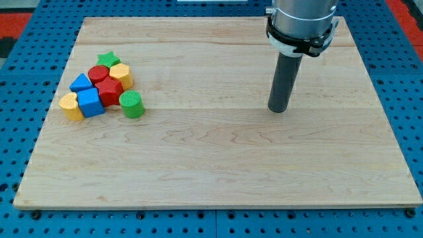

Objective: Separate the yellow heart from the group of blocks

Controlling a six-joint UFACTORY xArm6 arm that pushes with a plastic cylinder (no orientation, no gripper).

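A tight group of blocks sits at the view's left on the wooden board (pixel 218 172). The yellow heart (pixel 71 106) is at the group's lower left corner, touching the blue cube (pixel 90 102). Above them are a blue triangle (pixel 81 82), a red cylinder (pixel 99 73), a green star (pixel 108 59), a yellow hexagon (pixel 121 75) and a red star (pixel 110 91). A green cylinder (pixel 131 104) stands at the lower right of the group. My tip (pixel 278 110) rests on the board far to the right of all blocks, touching none.
The board's edges lie inside a blue perforated surface (pixel 26 132). The arm's grey collar (pixel 301 26) hangs over the view's upper right.
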